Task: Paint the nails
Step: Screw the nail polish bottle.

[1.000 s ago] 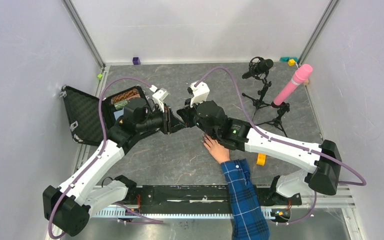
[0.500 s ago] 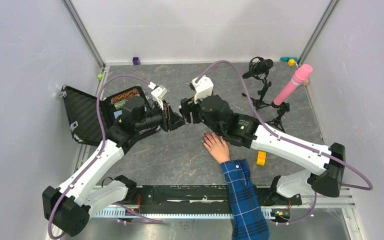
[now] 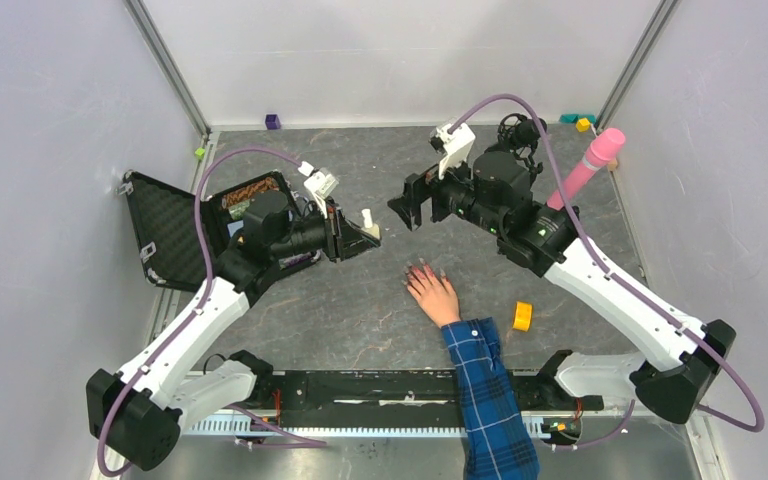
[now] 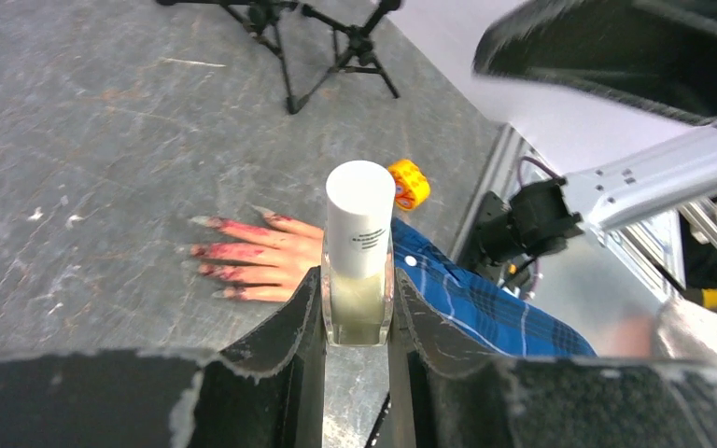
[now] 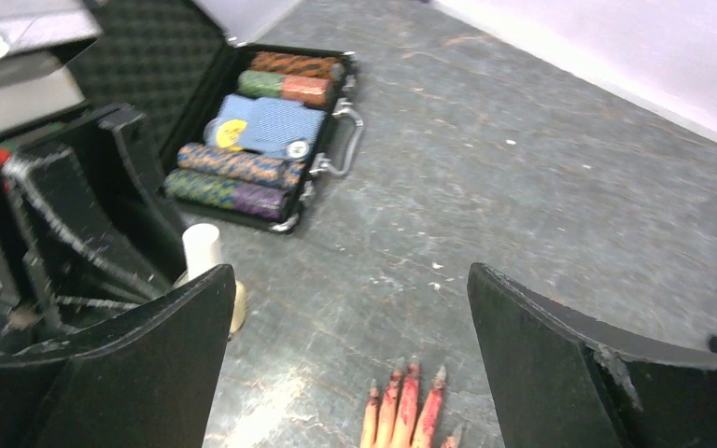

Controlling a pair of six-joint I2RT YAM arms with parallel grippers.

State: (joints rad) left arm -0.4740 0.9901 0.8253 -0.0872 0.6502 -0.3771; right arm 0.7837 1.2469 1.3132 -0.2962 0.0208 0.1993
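A pale hand (image 3: 432,292) in a blue plaid sleeve (image 3: 488,395) lies flat on the grey table, fingers pointing toward the back of the table. Its nails (image 4: 207,247) are long, pointed and pale grey, and red smears run along the fingers (image 5: 409,401). My left gripper (image 4: 357,308) is shut on a small glass bottle (image 4: 358,252) with a white cap, held upright above the table to the left of the hand. In the top view the bottle (image 3: 368,224) shows at the fingertips. My right gripper (image 5: 350,280) stands wide open and holds nothing, above and beyond the fingertips.
An open black case (image 3: 250,200) of poker chips lies at the left. A microphone tripod (image 3: 525,180) and a pink cylinder on a stand (image 3: 585,170) are at the back right. A yellow tape roll (image 3: 522,316) lies right of the sleeve.
My right gripper has opened and drawn back to the right, away from the bottle's cap. The left gripper keeps the bottle. The hand has not moved.
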